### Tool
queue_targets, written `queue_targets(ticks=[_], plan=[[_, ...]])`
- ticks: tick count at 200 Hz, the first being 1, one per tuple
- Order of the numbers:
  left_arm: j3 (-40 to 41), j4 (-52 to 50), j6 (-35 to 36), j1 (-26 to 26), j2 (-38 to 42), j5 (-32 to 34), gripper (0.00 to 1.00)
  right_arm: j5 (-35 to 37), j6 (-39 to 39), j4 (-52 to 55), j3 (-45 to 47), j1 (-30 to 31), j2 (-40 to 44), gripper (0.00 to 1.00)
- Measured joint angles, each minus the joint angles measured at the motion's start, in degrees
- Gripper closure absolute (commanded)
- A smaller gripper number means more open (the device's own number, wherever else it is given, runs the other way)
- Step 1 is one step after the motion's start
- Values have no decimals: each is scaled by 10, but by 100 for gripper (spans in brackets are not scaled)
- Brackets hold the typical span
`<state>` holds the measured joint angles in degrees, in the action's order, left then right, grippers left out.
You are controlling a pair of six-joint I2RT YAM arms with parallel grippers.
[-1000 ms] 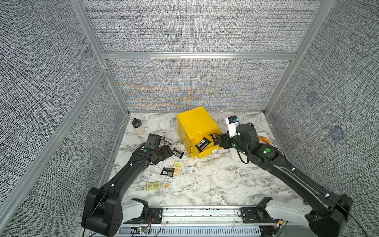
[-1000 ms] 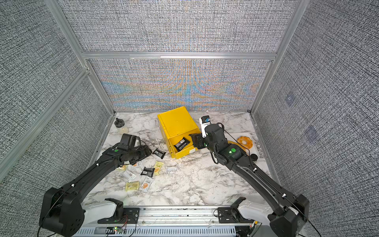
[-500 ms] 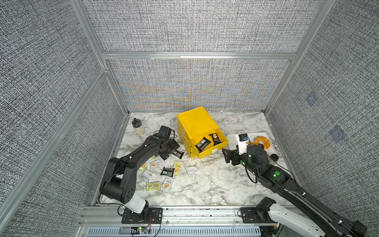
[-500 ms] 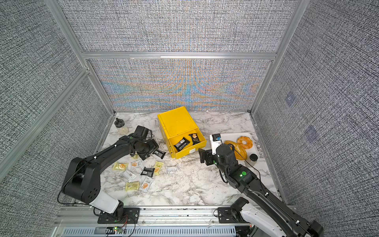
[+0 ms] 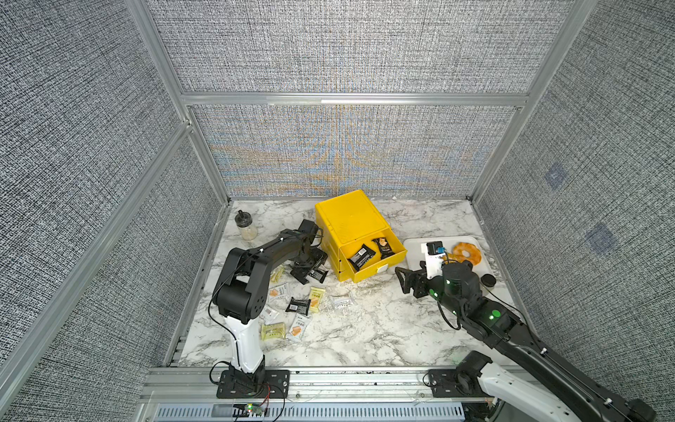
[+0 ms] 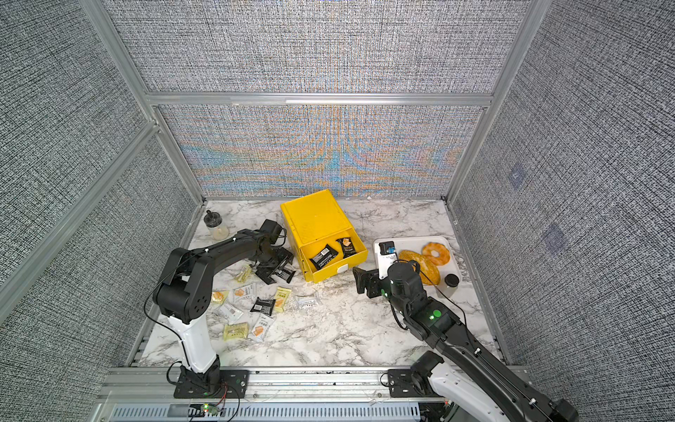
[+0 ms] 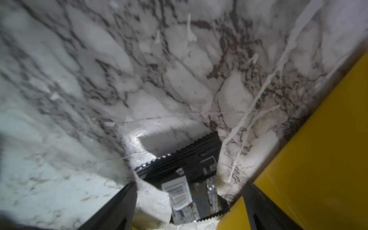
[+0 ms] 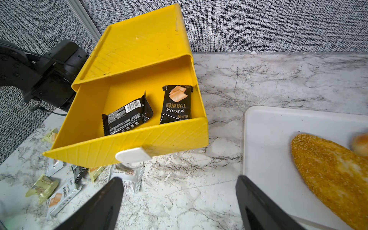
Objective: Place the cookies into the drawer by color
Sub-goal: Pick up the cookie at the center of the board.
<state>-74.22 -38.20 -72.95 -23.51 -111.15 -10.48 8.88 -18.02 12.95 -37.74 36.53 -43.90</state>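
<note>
Top views show, nearest on the left of the marble table (image 5: 365,336), the loose cookies (image 5: 298,306): black, pale yellow and white packets with an orange picture, scattered flat and close to the drawer box (image 5: 347,219). Right of them the right gripper (image 5: 403,283) hangs with its jaws spread and nothing between them, between the box and the white tray (image 5: 412,248). In the right wrist view it (image 8: 179,185) faces the pulled-out top drawer (image 8: 139,139), where two black packets (image 8: 127,117) lie side by side. Farther left, just beside the box, the left gripper (image 7: 189,191) is low over the table, fingers wide on either side of a black packet (image 7: 179,165) that lies flat, not pinched. On the tray lie a bread loaf (image 6: 420,266) and a ring doughnut (image 5: 465,253). A glass jar (image 5: 246,228) stands far left.
</note>
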Motion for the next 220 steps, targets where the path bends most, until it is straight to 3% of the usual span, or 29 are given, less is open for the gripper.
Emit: queue_targets(ticks=[9, 40, 96, 140, 220], plan=[[-4, -5, -6, -2, -4, 0, 19, -2, 0, -3, 1, 0, 0, 8], [-2, -24, -21, -3, -7, 14, 45, -2, 0, -4, 4, 0, 1, 8], [33, -30, -39, -4, 17, 37, 64, -7, 0, -8, 6, 0, 6, 8], [63, -52, -35, -4, 68, 71, 64, -16, -7, -10, 12, 0, 12, 9], [107, -63, 23, -38, 272, 153, 66, -49, -33, -16, 46, 0, 31, 9]])
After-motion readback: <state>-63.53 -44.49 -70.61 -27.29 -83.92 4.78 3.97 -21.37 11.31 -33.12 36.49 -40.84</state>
